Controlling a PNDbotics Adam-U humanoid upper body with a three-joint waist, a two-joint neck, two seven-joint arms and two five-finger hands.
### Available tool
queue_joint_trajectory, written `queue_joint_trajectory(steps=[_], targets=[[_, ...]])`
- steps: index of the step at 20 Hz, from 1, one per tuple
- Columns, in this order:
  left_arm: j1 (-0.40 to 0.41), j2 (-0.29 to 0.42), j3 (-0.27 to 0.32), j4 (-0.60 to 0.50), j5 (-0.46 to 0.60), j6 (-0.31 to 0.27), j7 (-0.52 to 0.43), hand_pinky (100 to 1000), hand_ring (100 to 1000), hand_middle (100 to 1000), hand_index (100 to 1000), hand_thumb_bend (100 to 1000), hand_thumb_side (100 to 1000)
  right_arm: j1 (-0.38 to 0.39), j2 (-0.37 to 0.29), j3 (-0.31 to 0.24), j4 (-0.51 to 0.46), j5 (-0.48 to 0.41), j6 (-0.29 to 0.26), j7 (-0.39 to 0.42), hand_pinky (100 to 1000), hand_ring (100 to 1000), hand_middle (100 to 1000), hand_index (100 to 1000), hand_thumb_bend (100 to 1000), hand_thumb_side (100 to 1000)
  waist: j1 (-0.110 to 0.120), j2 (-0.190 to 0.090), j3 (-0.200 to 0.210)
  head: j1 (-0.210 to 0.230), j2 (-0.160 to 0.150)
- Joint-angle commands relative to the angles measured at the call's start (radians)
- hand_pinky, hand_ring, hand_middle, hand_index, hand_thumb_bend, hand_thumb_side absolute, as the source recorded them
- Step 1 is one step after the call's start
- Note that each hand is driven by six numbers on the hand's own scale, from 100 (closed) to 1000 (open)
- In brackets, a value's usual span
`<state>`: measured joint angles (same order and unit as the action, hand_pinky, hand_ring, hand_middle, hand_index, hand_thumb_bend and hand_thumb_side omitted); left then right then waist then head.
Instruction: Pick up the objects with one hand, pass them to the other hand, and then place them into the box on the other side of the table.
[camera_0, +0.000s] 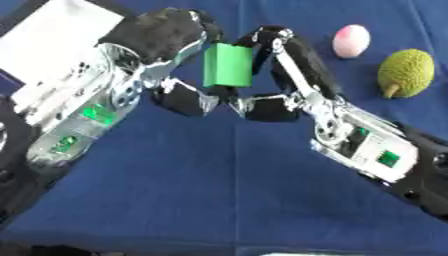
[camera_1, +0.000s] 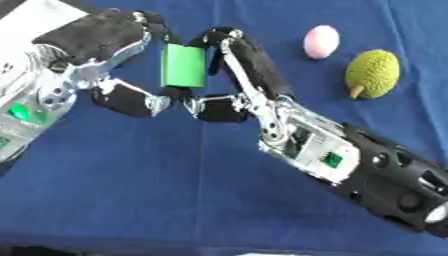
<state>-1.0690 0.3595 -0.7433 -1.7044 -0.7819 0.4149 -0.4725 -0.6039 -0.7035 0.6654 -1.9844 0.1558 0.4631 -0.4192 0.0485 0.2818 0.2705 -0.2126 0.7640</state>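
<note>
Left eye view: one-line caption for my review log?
Both hands, left hand and right hand, hold a green block mid-handover above the blue table.

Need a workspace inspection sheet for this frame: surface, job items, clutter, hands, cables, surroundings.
Surface: blue cloth covers the table, bare in the near part.
Job's things: green block held up between both hands; pink egg-shaped object and bumpy green fruit lie apart at far right; white box at far left, partly hidden by the left arm.
Clutter: nothing seen.
Hands: left robot hand curled on the block's left side; right robot hand curled on its right side, thumbs nearly meeting below.
Cables: nothing seen.
Surroundings: dark strip past the cloth's near edge; a white object's edge at the bottom of the view.
</note>
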Motion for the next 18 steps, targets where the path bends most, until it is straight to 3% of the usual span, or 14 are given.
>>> queue_joint_trajectory(steps=[1,7,12,16,18], targets=[[-0.020,0.009,0.011,-0.031,0.026,0.016,0.022,846,776,690,741,100,290,-0.011,-0.011,-0.004,-0.016,0.006,0.001,0.000,100,490,603,495,281,100,-0.002,-0.016,0.000,0.003,0.000],[-0.020,0.009,0.008,-0.037,0.066,0.036,0.060,815,724,617,642,100,272,-0.009,-0.011,-0.003,-0.016,0.006,0.002,-0.002,100,491,605,497,282,100,-0.001,-0.015,-0.001,-0.001,0.003],[-0.022,0.009,0.005,-0.036,0.084,0.031,0.078,781,662,541,517,100,266,-0.008,-0.013,-0.006,-0.016,0.019,0.018,-0.009,100,518,658,553,451,100,-0.001,-0.016,-0.002,-0.004,0.005],[-0.020,0.008,0.003,-0.027,0.083,0.026,0.084,773,648,523,476,100,270,-0.007,-0.014,-0.006,-0.016,0.039,0.029,-0.013,100,556,724,619,532,106,-0.001,-0.015,-0.003,-0.004,0.006],[-0.019,0.008,0.001,-0.020,0.079,0.023,0.084,770,647,518,465,100,272,-0.006,-0.015,-0.004,-0.016,0.049,0.032,-0.010,100,587,756,656,590,155,0.000,-0.015,-0.004,-0.003,0.006]])
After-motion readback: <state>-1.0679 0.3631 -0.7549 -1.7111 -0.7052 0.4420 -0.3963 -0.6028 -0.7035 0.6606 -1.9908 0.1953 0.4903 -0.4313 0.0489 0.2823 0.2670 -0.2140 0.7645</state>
